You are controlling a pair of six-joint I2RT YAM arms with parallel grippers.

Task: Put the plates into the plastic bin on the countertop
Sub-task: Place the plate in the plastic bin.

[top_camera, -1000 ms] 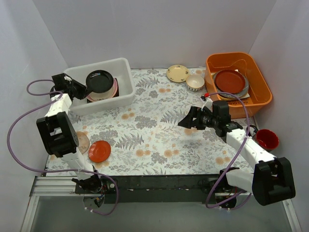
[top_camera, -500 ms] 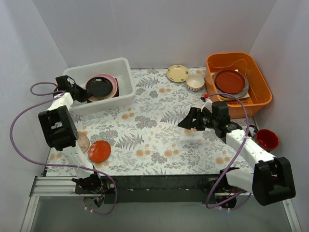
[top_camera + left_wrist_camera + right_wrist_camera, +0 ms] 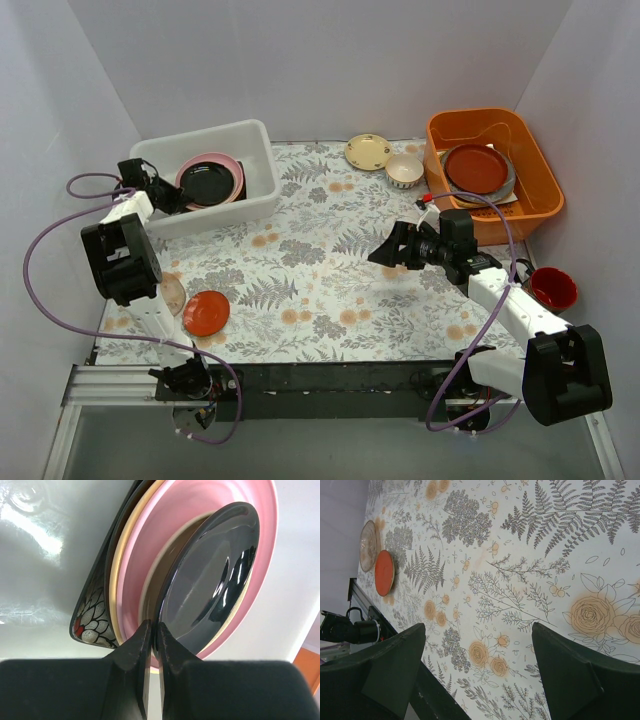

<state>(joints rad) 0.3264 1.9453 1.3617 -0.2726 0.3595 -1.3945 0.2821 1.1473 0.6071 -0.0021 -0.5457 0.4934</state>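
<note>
The translucent white plastic bin stands at the back left of the fern-printed countertop. In it a dark glossy plate lies on the pink plate. My left gripper is at the bin's left end, shut on the dark plate's rim. The left wrist view shows the fingers pinching that plate over the pink plate, a cream rim and the black square floral plate. A red-orange saucer and a yellow plate lie on the cloth. My right gripper is open and empty.
An orange tub at the back right holds a red-brown plate on a grey one. A small cream bowl sits beside the yellow plate. A red bowl sits at the far right. A tan disc lies next to the saucer.
The dark plate has come down from a raised tilt to lie on the pink plate in the bin. My left gripper moved slightly with it. The right arm has not moved.
</note>
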